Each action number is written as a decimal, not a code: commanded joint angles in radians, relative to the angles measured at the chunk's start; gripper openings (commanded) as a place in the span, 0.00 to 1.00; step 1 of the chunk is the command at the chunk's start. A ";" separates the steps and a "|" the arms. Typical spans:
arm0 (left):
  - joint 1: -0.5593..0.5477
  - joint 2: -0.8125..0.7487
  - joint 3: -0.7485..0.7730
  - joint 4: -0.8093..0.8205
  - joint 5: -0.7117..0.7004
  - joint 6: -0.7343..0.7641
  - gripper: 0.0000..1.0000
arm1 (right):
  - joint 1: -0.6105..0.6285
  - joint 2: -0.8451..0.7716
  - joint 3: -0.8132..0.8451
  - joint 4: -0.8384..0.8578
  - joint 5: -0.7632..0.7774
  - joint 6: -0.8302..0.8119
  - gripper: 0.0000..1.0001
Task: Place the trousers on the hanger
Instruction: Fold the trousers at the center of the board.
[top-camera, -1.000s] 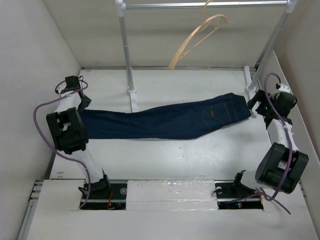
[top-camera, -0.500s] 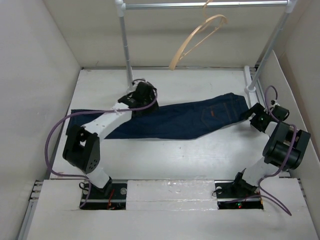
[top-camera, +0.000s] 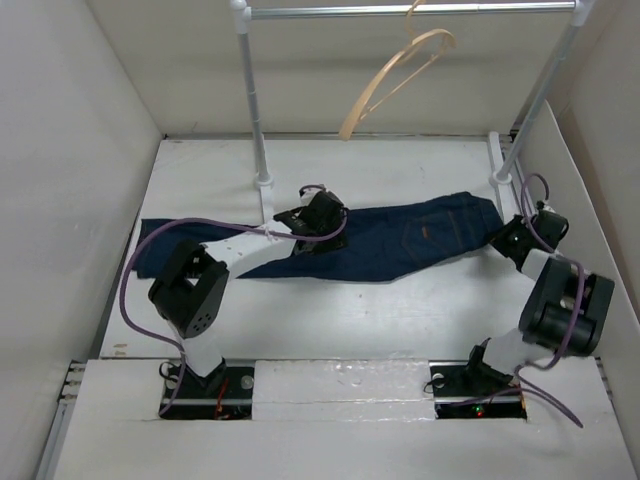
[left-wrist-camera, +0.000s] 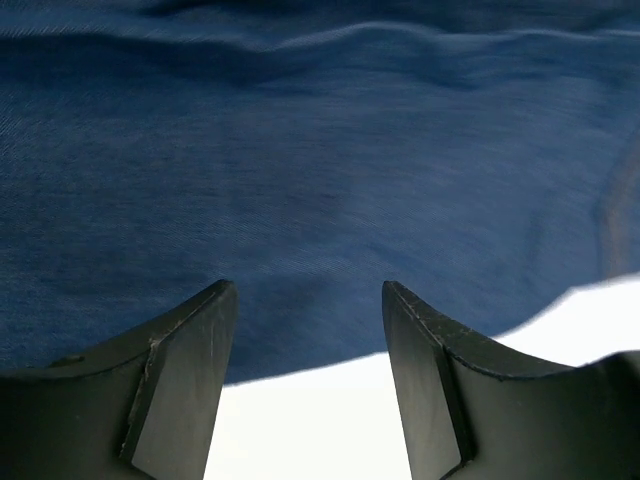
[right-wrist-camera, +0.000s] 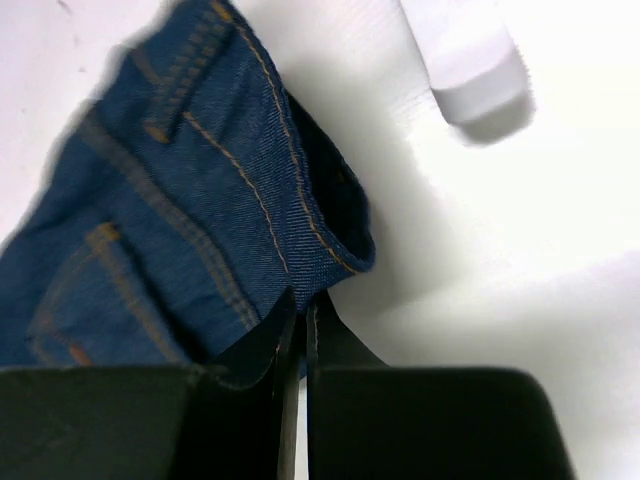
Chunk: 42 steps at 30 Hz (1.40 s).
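Note:
The trousers (top-camera: 400, 235) lie flat across the table, legs to the left and waistband to the right. In the left wrist view their dark blue cloth (left-wrist-camera: 300, 170) fills most of the picture. My left gripper (top-camera: 318, 216) hovers over the middle of the legs near their front edge, and it (left-wrist-camera: 310, 300) is open with nothing between the fingers. My right gripper (top-camera: 508, 241) is at the waistband end. There it (right-wrist-camera: 300, 300) is shut, its tips pinching the edge of the waistband (right-wrist-camera: 320, 240). The hanger (top-camera: 395, 70) hangs tilted from the rail at the back.
The silver rail (top-camera: 400, 11) spans the back on two posts. The left post (top-camera: 255, 110) stands just behind the trousers, and the right post's foot (right-wrist-camera: 465, 60) is close to my right gripper. Walls close in left and right.
My left arm swung from the far left cuffs to over the middle of the legs. My right gripper went from open to shut at the waistband, and that arm folded back.

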 joint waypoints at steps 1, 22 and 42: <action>-0.005 0.017 -0.053 0.019 -0.019 -0.007 0.56 | -0.026 -0.264 -0.012 -0.188 0.121 -0.135 0.00; -0.386 0.203 0.146 -0.027 0.080 -0.123 0.54 | 0.305 -0.734 0.618 -1.000 0.286 -0.531 0.00; 0.248 -0.814 0.075 -0.367 -0.084 0.019 0.56 | 1.257 -0.466 0.831 -0.712 0.526 -0.270 0.00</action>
